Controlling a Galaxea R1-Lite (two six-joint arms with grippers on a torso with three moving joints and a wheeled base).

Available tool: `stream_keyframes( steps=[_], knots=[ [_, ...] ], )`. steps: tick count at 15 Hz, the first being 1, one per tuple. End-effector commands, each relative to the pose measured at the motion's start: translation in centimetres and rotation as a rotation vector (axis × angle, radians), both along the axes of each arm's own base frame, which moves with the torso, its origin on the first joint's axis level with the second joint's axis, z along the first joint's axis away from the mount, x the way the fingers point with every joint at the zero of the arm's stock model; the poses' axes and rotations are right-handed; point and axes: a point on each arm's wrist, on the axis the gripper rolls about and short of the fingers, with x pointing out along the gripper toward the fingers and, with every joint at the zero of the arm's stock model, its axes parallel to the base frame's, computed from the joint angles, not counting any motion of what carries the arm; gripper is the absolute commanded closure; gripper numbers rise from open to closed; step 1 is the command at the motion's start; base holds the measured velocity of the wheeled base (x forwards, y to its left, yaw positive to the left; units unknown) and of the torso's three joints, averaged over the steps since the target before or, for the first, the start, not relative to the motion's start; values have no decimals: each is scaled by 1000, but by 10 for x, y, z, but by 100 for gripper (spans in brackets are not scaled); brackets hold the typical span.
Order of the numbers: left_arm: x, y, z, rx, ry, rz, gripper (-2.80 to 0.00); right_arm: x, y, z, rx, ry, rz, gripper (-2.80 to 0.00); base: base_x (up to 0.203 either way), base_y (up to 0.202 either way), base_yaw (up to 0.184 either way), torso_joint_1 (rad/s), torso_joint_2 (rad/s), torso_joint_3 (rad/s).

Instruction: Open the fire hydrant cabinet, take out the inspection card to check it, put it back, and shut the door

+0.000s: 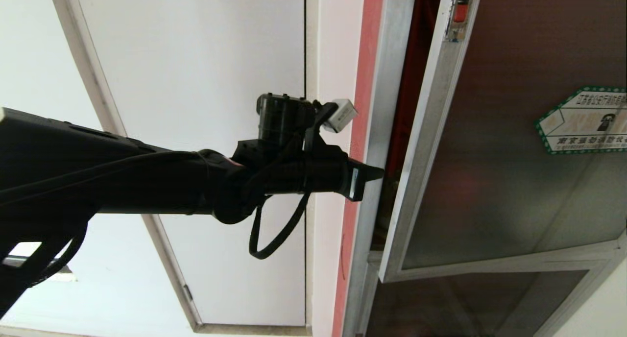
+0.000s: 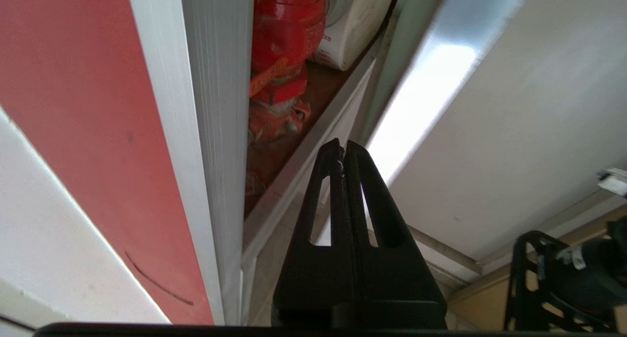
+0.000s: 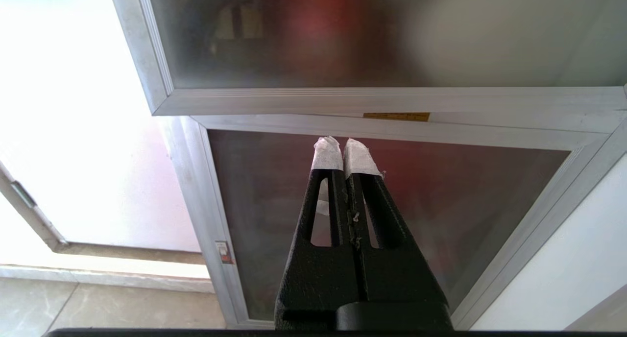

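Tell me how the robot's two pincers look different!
The left pincer has bare black tips, while the right pincer has white tape wrapped round its tips. The left pincer points at the gap beside the partly open door, where the red valve shows; the right pincer points at the dark glass panel lower down. Both are black, shut and hold nothing.

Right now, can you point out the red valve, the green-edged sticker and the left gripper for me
red valve [image 2: 286, 31], left wrist view, on its red body inside the cabinet.
green-edged sticker [image 1: 585, 121], head view, on its white middle, on the glass door.
left gripper [image 1: 374, 173], head view, at its closed fingertips by the cabinet frame.
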Motion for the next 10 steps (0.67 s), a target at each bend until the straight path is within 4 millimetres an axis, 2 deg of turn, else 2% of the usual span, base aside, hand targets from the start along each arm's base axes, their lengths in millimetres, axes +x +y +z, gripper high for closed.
stream_keyframes(
  steps=[1,6,10],
  knots=[
    [7,-10,-10,5,7,-9,0,0,0,0,-1,0,1,0,0,0,0,0,0,0],
    [12,-20,-10,-63,-70,8,0,0,0,0,-1,0,1,0,0,0,0,0,0,0],
    [5,-29,-6,-99,-110,-14,0,0,0,0,-1,0,1,0,0,0,0,0,0,0]
  ],
)
